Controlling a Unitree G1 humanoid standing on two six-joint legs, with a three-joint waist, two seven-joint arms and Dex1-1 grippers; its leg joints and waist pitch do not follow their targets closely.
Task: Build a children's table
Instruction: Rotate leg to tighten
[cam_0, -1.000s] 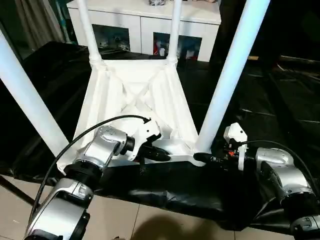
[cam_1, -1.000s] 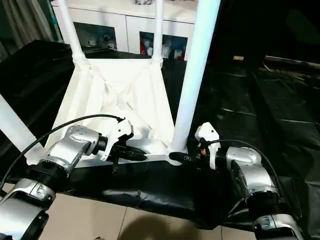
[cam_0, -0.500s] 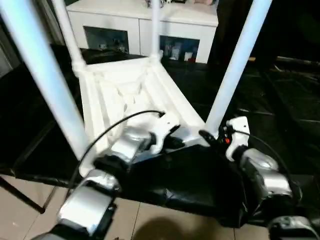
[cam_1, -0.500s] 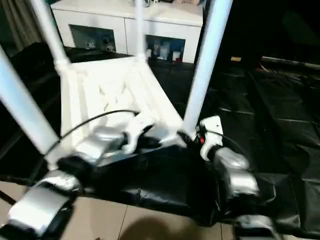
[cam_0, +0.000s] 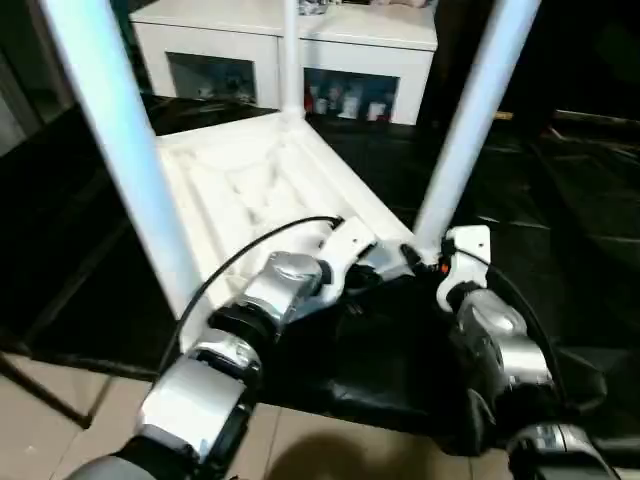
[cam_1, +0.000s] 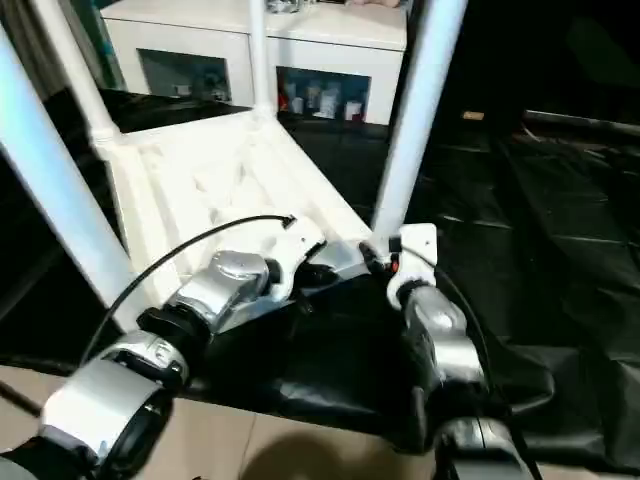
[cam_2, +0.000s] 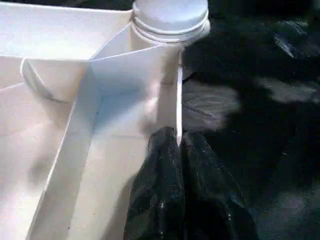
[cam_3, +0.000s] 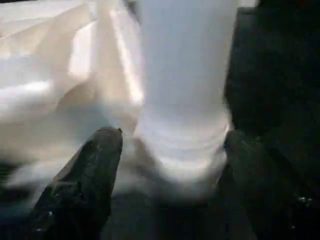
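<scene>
On the black-covered desk (cam_0: 560, 200), mid-frame, the children's table (cam_0: 250, 180) lies upside down — light, stiff, slippery plastic, best gripped at its rim, which the left tool (cam_2: 177, 150) pinches — right tool (cam_3: 170, 145) spread, straddling a leg (cam_0: 470, 120).

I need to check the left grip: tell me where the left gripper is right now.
In the left wrist view the left gripper is shut on the near edge wall of the upturned children's table, beside the corner leg socket.
</scene>
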